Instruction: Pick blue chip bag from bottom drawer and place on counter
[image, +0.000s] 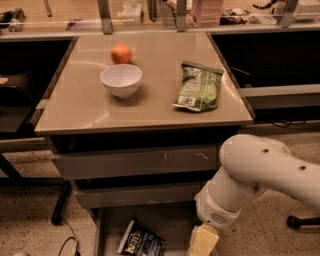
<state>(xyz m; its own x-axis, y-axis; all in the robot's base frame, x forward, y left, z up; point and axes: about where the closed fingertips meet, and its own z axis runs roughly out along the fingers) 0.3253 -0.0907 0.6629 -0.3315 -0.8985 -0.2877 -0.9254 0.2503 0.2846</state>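
The blue chip bag (141, 243) lies in the open bottom drawer (112, 225) at the bottom of the camera view, dark navy with white lettering. The counter (90, 107) is the beige top above the grey drawers. My gripper (202, 242) hangs from the white arm at the lower right, low over the drawer and just right of the bag. Only its pale yellow upper part shows; the fingertips are cut off by the frame's lower edge.
On the counter stand a white bowl (121, 79), an orange (121, 53) behind it and a green chip bag (198, 87) to the right. Two shut grey drawers (135, 162) sit above the open one. Dark shelving flanks the cabinet on both sides.
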